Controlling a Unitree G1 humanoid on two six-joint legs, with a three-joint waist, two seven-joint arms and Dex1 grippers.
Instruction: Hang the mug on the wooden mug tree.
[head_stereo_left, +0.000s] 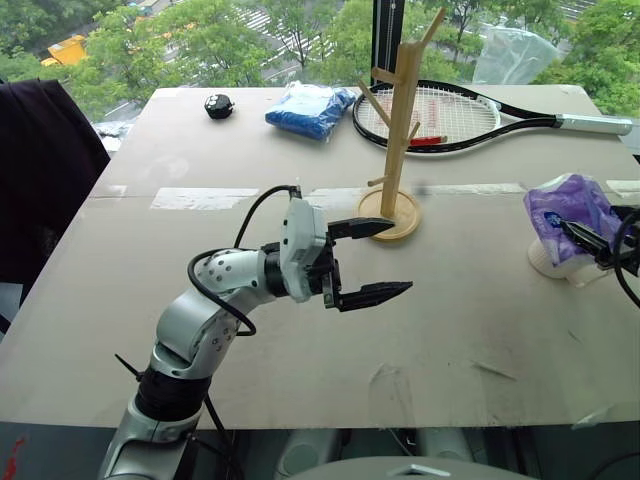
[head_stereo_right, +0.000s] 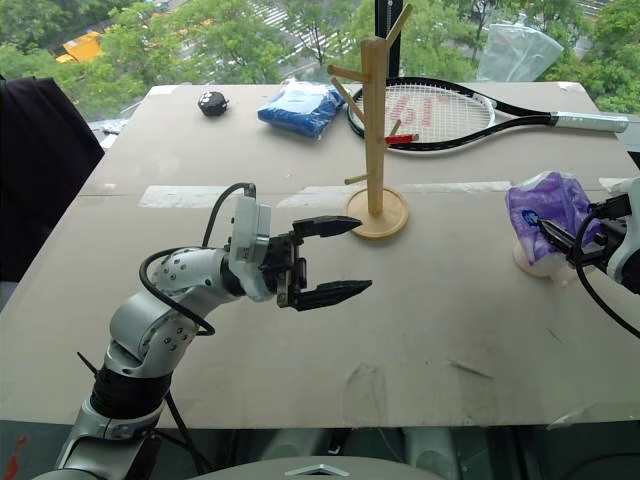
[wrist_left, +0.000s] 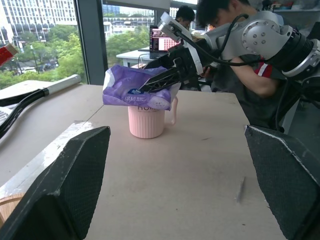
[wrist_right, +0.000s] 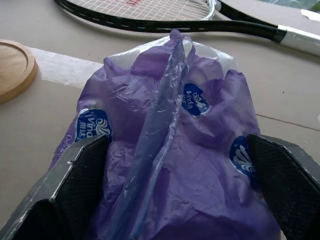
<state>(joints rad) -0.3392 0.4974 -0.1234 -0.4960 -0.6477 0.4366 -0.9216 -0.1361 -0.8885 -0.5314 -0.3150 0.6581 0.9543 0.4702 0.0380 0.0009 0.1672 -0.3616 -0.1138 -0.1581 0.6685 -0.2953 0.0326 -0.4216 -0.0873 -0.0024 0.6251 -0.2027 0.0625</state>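
Ribbed cream mug (wrist_left: 146, 122) sitting upright at the table's (head_stereo_left: 300, 370) three o'clock edge, under a crinkly purple tissue pack (head_stereo_left: 570, 207).

The right gripper (wrist_right: 165, 175) is straddling the pack, fingers spread wide around it. The left gripper (head_stereo_left: 372, 260) is hovering open-fingered at seven o'clock of the smooth wooden mug tree (head_stereo_left: 400, 140). The left wrist view is showing the mug's loop handle and a seated person (wrist_left: 235, 65) behind it.

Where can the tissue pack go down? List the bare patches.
Bare: the table between the left gripper and the mug, plus the near edge. Crowded: the far edge, with the tennis racket and blue bundle, and the spot mid-table where the wooden mug tree stands.
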